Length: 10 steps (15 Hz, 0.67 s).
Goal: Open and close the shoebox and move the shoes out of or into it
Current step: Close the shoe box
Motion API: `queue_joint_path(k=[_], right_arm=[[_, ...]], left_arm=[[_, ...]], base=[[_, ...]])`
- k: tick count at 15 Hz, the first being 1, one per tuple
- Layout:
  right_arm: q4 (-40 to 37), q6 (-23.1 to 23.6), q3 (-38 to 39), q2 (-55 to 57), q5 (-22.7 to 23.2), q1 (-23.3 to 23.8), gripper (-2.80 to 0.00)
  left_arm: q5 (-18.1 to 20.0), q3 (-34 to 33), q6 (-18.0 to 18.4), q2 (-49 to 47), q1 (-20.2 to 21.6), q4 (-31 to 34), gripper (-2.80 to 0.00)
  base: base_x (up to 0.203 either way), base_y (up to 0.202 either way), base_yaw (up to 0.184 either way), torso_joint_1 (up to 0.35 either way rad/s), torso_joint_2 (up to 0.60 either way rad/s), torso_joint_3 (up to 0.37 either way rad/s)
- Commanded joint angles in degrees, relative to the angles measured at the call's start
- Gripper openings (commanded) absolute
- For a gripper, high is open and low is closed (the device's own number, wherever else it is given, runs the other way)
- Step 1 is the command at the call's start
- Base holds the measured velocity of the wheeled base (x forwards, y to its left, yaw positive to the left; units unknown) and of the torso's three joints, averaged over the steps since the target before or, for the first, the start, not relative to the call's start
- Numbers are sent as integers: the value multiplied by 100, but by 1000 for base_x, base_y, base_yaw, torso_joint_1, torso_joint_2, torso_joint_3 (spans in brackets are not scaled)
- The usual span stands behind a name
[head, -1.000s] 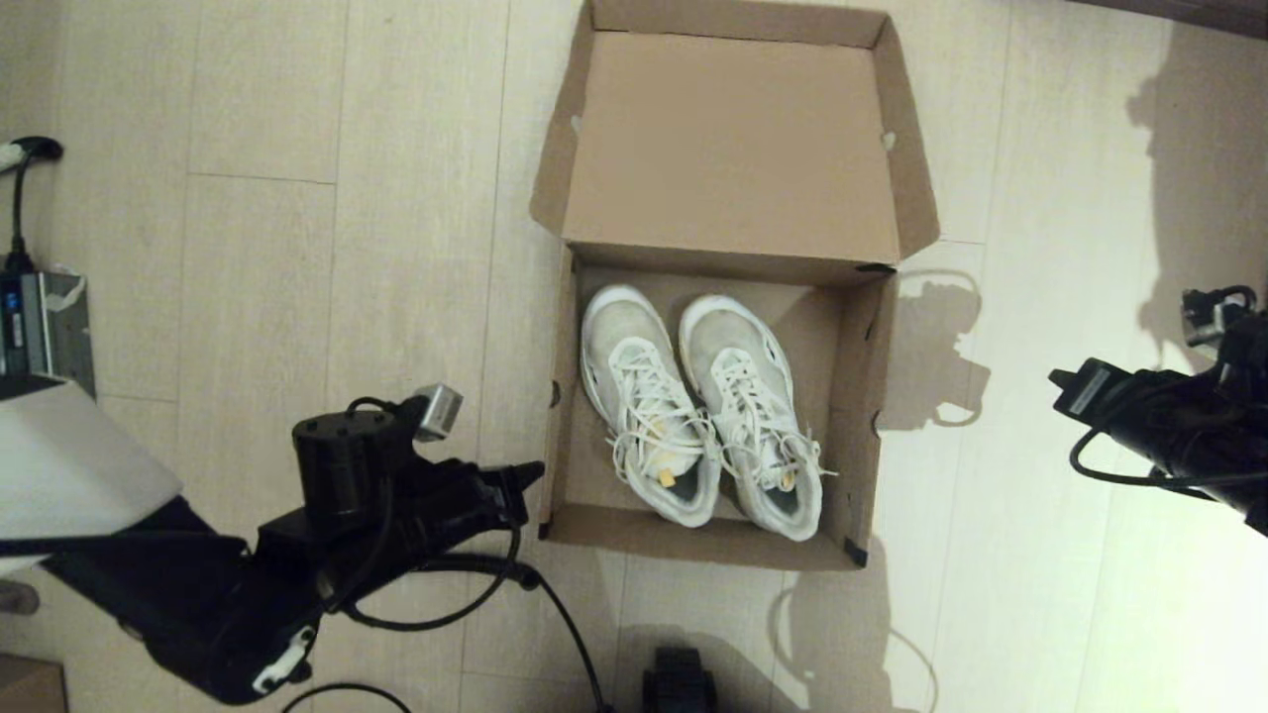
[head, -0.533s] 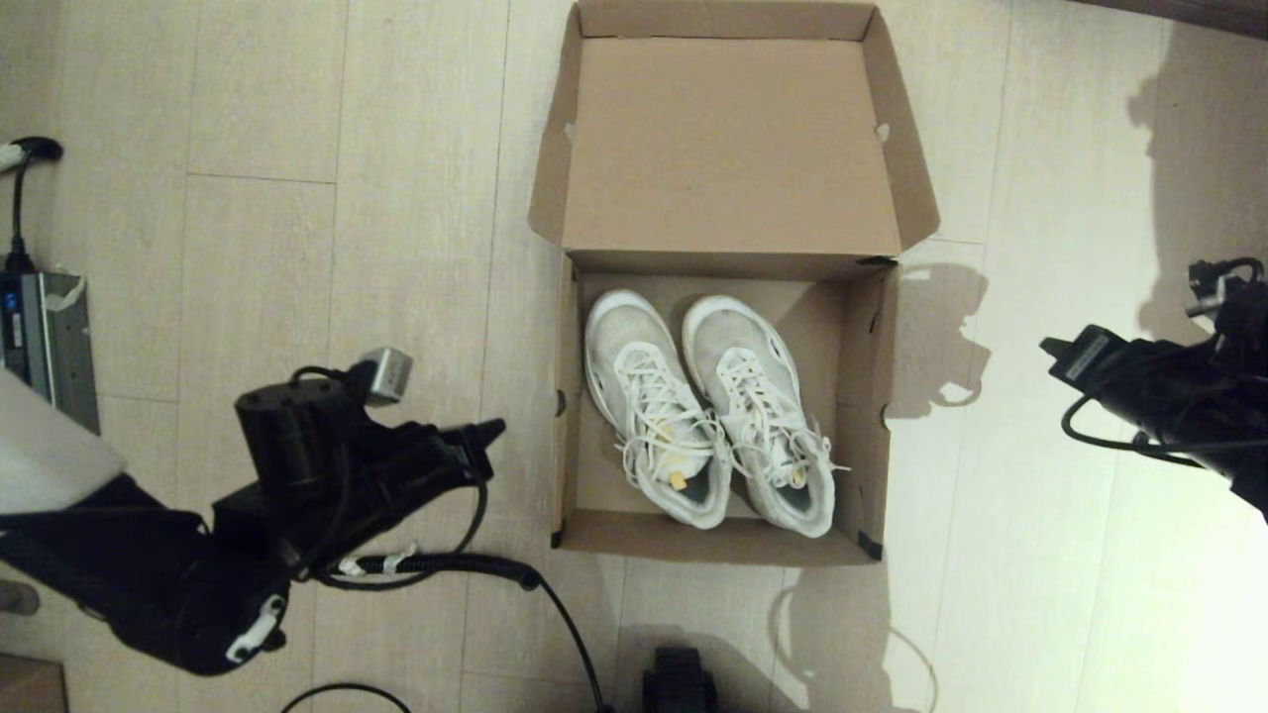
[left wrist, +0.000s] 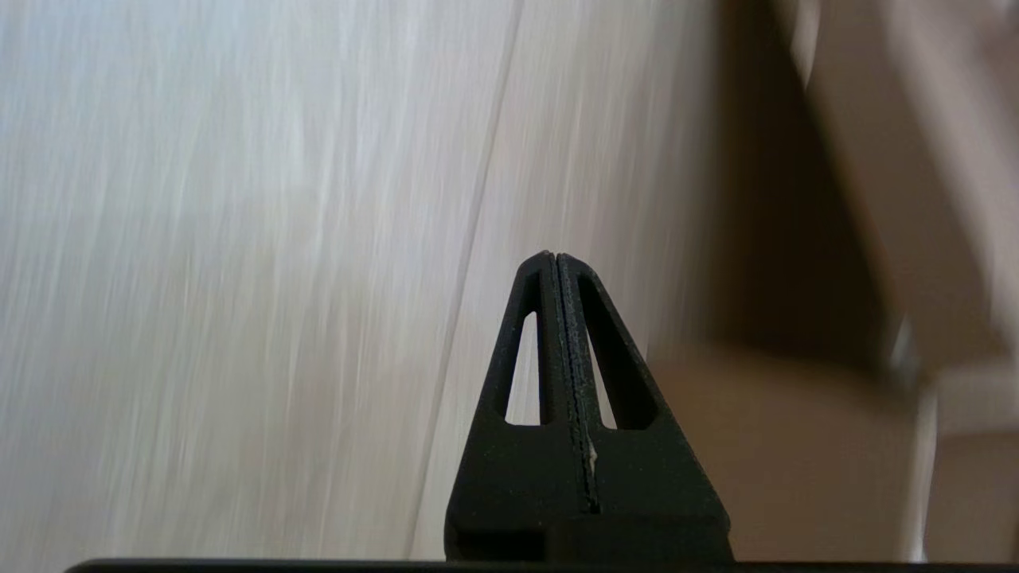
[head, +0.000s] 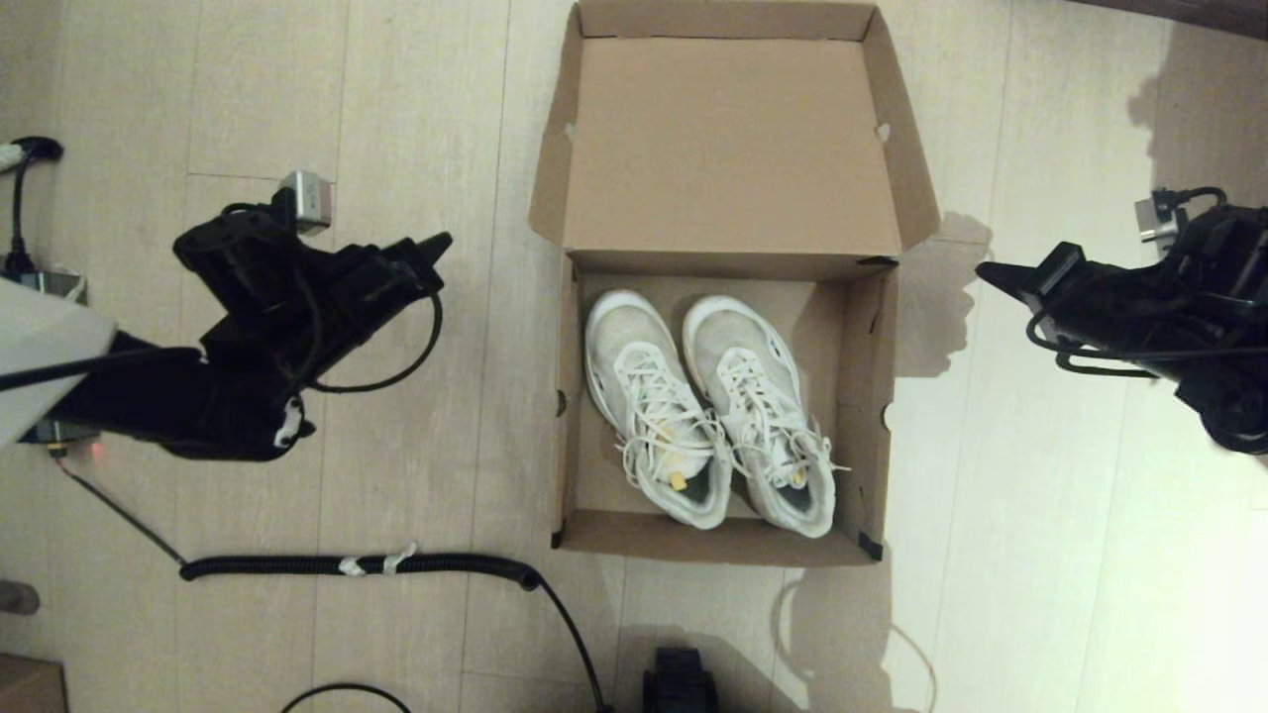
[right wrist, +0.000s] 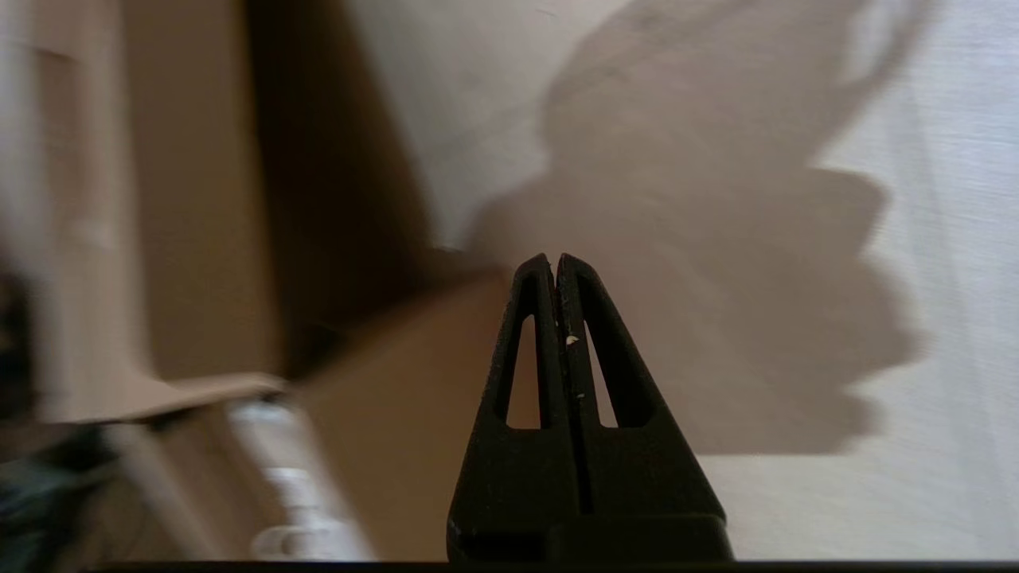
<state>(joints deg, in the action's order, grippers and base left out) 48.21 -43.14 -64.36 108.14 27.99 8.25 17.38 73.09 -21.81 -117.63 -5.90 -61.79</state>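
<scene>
The brown cardboard shoebox [head: 864, 416] sits on the floor with its hinged lid [head: 728, 139] laid back open on the far side. Both white lace-up shoes [head: 708, 406] lie side by side inside it, toes toward the lid. My left gripper [head: 436, 243] hangs shut and empty left of the box, level with the lid hinge; its tip [left wrist: 551, 256] points at the floor beside the box wall [left wrist: 899, 159]. Right of the box, my right gripper [head: 989, 272] is also shut and empty, its tip [right wrist: 553, 259] near the box side [right wrist: 183, 223].
A black coiled cable [head: 347, 565] runs across the floor near the box's front left. A grey device [head: 45, 287] and plug sit at the far left edge. A black robot part [head: 679, 678] shows at the bottom centre. Pale wooden floor surrounds the box.
My left gripper has swung from the box's near left corner away and up to hinge level. My right gripper has moved up and closer to the box. The box shifted slightly early on.
</scene>
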Motion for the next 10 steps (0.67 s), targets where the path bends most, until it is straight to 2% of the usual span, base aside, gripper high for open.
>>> queue_joint_path(k=[1,3,6,8,10], right_arm=[[44,-415,-309,119,180,2,-280],[62,-577,-639,366,220,-14,-280],[83,-691,-1040,688,193,-107,-280],[101,-1034,-1203,686,197,-133,-280],[459,-1200,-1332,844,189,-138,-280]], left_arm=[[34,924,-342,-564,15,-38,-280],[271,1458,-875,-811,-27,-27,-280],[447,1899,-947,-1090,-230,-56,-280],[617,2010,-922,-1163,-294,-65,-280],[796,2225,-882,-1320,-380,-62,-280]], base=[[0,0,0,0,0,0],[0,0,0,0,0,0],[0,0,0,0,0,0],[0,0,0,0,0,0],[0,0,0,0,0,0]])
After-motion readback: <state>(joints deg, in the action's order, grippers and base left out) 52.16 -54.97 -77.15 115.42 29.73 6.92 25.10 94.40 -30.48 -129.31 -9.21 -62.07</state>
